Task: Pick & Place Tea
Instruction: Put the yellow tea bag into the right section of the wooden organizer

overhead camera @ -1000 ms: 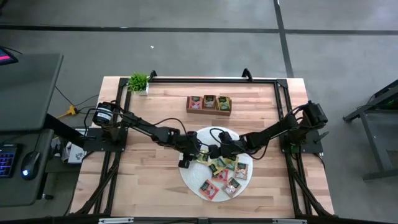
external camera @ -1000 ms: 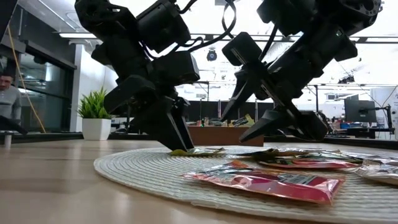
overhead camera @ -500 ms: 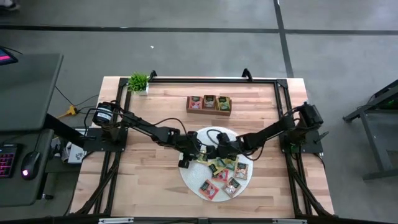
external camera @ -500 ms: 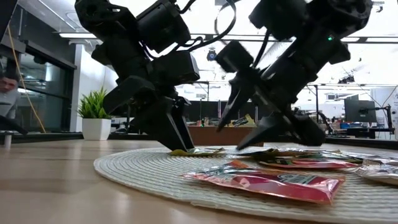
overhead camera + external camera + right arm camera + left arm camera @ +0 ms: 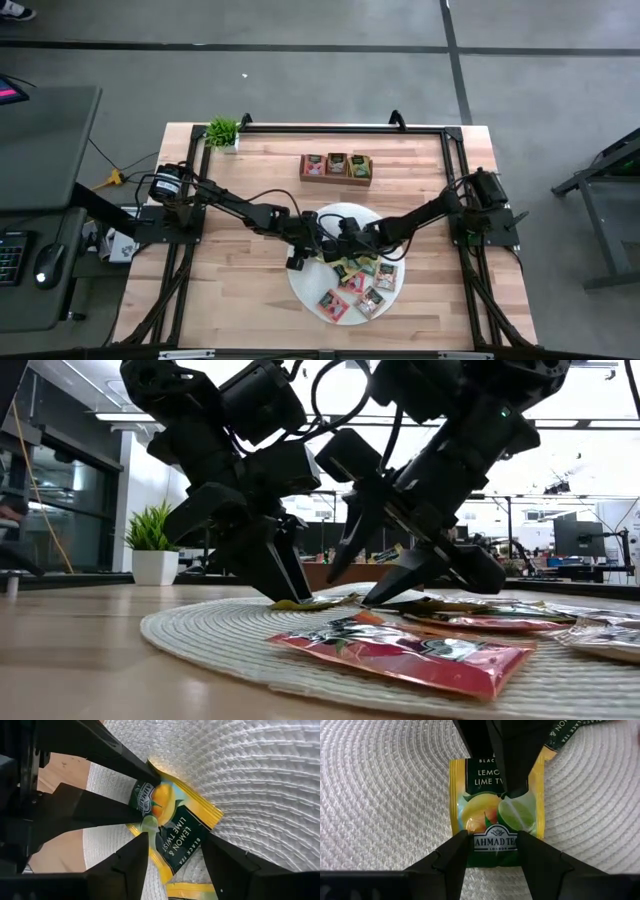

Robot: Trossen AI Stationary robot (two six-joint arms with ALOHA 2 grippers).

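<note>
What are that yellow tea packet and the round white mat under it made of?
The yellow tea packet looks like thin printed foil or plastic film: it has a slight sheen and crisp sealed edges. The round white mat seems to be woven cord or paper fibre, matte, with ribbed concentric rows.

yellow tea packet [image 5: 496, 817], "ahmad tea london"
</note>
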